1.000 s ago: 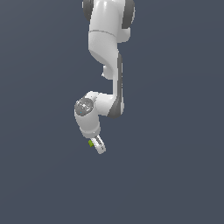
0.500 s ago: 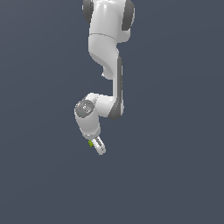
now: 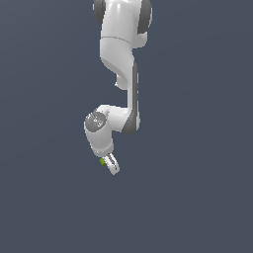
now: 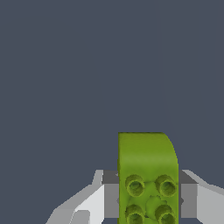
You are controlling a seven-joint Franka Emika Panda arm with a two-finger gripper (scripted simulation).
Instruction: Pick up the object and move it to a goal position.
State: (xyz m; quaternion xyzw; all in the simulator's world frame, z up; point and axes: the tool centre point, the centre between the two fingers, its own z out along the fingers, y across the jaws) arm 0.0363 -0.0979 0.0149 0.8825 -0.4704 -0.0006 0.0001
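We see the gripper [image 3: 111, 165] clamped on the lime-green studded brick [image 4: 147, 179], one finger [image 4: 87, 205] pressing each side; the brick sits between the fingertips, its long axis running along the fingers, rounded end pointing outward past them, studs facing the wrist camera.

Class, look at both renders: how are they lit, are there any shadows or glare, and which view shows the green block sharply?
Exterior view: soft even light, arm shaded grey on one side, no cast shadows or glare on the flat backdrop; the block is a tiny speck at the gripper. Wrist view: block large and sharp, studs visible, cropped by the frame edge.
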